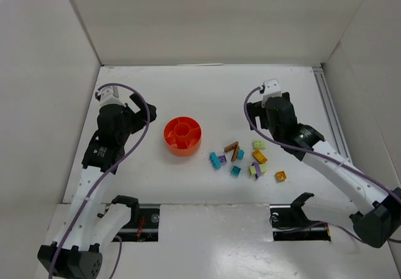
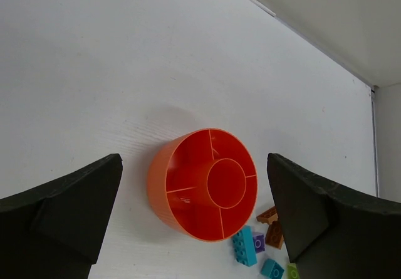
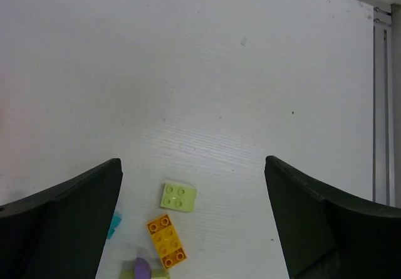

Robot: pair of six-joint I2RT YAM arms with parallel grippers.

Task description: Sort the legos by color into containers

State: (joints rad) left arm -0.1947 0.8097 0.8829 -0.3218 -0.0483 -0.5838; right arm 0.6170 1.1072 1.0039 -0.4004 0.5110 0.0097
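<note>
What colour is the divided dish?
The dish is orange; the left wrist view shows it best.

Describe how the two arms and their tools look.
The left arm and right arm have white links with black joints and bases. A purple cable loops along each. The left tool and right tool are black, with broad matte wedge-shaped fingers and a white block on top. No markings are legible.

White table (image 1: 207, 97), enclosing white walls (image 1: 207, 15), right-edge rail (image 1: 327, 103)
</note>
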